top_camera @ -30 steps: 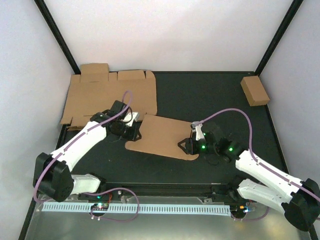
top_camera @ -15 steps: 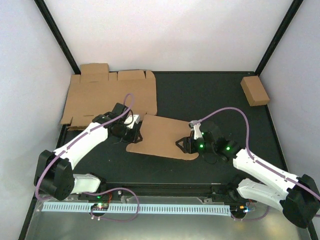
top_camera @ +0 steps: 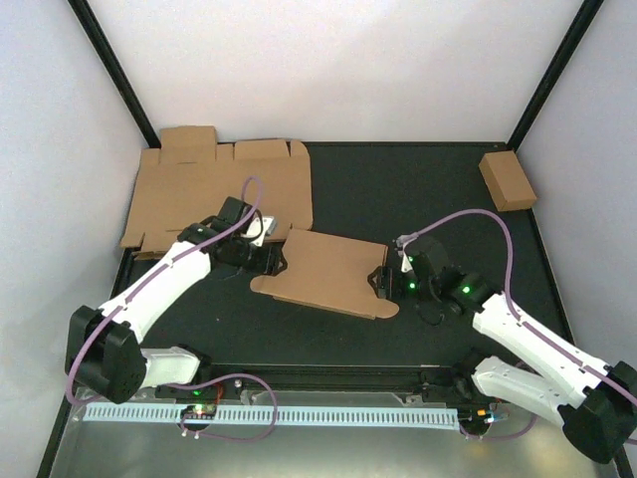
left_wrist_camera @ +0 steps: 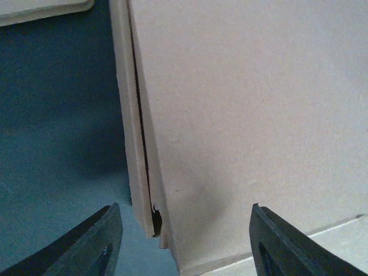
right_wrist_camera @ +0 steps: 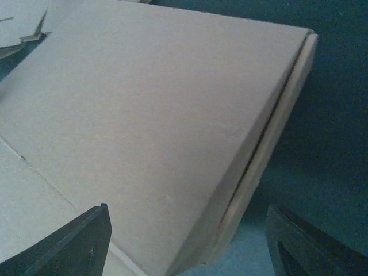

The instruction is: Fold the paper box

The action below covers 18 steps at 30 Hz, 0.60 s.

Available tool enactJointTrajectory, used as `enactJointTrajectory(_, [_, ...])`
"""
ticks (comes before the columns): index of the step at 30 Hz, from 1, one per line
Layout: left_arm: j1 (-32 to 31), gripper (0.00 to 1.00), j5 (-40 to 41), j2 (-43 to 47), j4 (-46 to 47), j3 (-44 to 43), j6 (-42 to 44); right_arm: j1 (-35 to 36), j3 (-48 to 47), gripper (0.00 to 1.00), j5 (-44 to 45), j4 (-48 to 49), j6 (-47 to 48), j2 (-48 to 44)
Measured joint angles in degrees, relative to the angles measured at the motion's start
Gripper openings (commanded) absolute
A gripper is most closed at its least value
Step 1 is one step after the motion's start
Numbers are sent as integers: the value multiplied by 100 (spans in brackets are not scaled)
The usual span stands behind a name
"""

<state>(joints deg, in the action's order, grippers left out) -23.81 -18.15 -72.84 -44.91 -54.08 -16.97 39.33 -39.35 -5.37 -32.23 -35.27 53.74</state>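
From above: box (top_camera: 328, 271) flat on the table (top_camera: 438, 199), left gripper (top_camera: 267, 259) and right gripper (top_camera: 382, 283) at its ends. Left wrist: jaws wide astride a side seam. Right wrist: wide too; lid looks down, pressing the edges shut seems next

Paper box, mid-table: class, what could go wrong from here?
1. The left tool and right tool both stand open at the ends of the paper box, so it could slide or skew rather than fold.
2. Its two layers gape along the edge; the fold may spring back.
3. The flat cardboard sheet lies close by and could snag.
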Motion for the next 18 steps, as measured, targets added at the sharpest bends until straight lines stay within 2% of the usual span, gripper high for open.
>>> enactJointTrajectory(7, [79, 88, 275, 20, -66, -175, 59, -20, -17, 76, 55, -391, -243, -42])
enactJointTrajectory(9, [109, 98, 321, 37, -83, -175, 72, -20, -33, 74, 74, -476, -304, -59])
enactJointTrajectory(18, [243, 99, 627, 437, -28, -122, 22, -26, -295, 72, 389, -807, -437, -247])
